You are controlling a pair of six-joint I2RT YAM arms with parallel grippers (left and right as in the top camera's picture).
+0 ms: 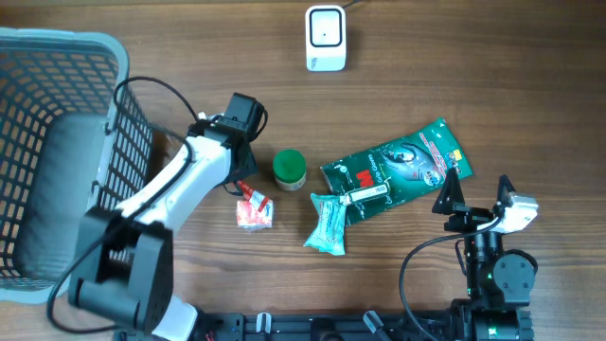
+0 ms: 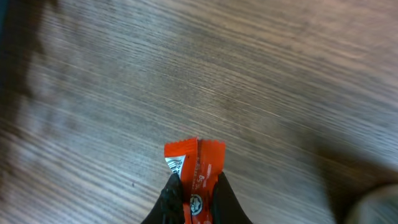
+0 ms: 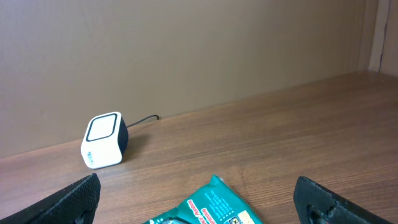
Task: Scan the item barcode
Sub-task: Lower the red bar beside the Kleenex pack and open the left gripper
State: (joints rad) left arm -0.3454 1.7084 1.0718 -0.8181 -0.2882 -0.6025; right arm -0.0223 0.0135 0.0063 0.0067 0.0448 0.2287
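Note:
My left gripper (image 2: 198, 200) is shut on a small orange snack packet (image 2: 196, 163), whose top sticks out above the black fingertips (image 2: 171, 198). A white printed patch shows at its left corner. From overhead the packet (image 1: 254, 210) lies low over the table beside the left gripper (image 1: 242, 188). The white barcode scanner (image 1: 325, 38) stands at the far edge, and the right wrist view also catches the scanner (image 3: 102, 140). My right gripper (image 3: 199, 202) is open and empty, near the green pouch (image 3: 214, 205).
A green-capped jar (image 1: 289, 169), the large green pouch (image 1: 398, 169) and a small teal pack (image 1: 329, 225) lie mid-table. A grey mesh basket (image 1: 115, 109) fills the left side. The right gripper (image 1: 476, 196) rests at the pouch's right end.

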